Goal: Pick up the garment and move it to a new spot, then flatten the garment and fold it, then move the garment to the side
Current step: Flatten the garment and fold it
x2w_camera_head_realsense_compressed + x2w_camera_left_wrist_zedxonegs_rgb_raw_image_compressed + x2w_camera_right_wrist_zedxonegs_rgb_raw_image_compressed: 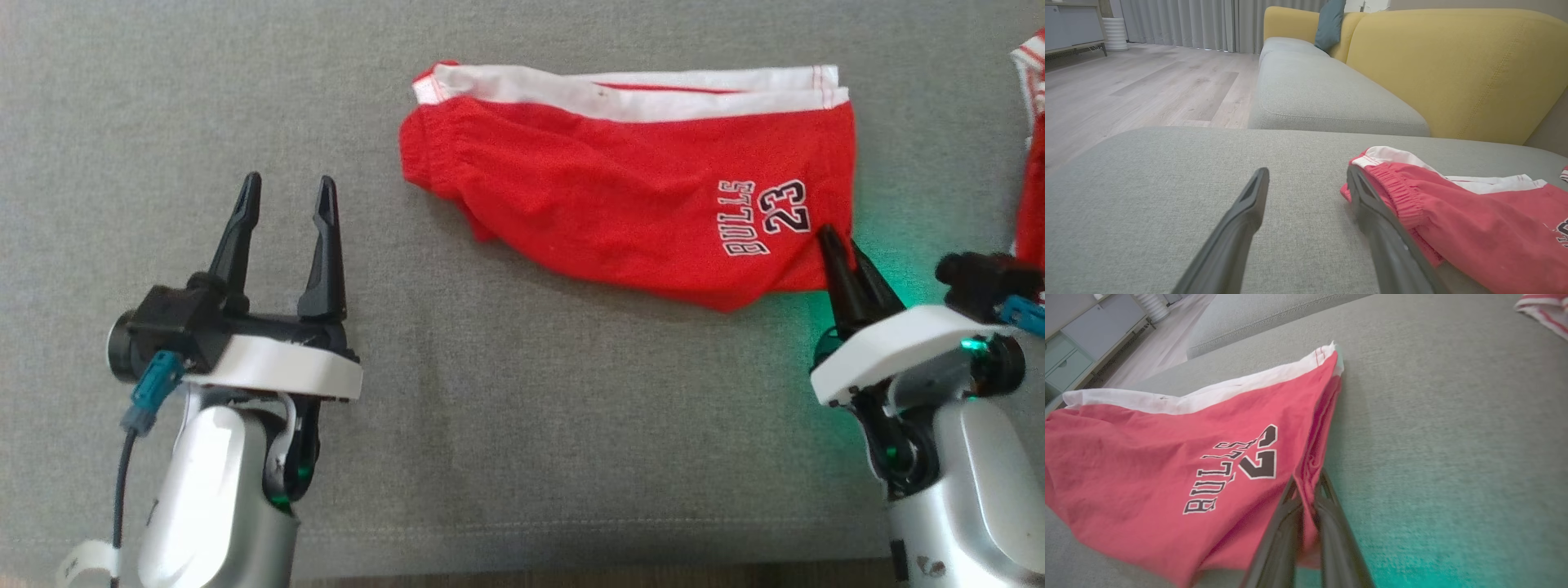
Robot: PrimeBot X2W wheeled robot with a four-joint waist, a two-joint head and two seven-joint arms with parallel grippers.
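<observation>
The garment (pixel 620 196) is a pair of red shorts with a white band and "BULLS 23" print, lying folded on the grey cushion (pixel 490 408). My right gripper (pixel 841 238) is shut on the garment's near right corner; in the right wrist view red cloth (pixel 1167 457) is pinched between the fingertips (pixel 1306 482). My left gripper (pixel 287 189) stands open over bare cushion to the left of the garment, a little apart from its elastic waist end (pixel 1453 204). Nothing lies between its fingers (pixel 1249 204).
Another red and white garment (pixel 1033 122) lies at the far right edge of the cushion. Beyond are a grey sofa seat (pixel 1323 94) with yellow backrests (pixel 1453 69), and a wood floor (pixel 1147 85) to the left. The cushion's front edge (pixel 522 563) runs near my arms.
</observation>
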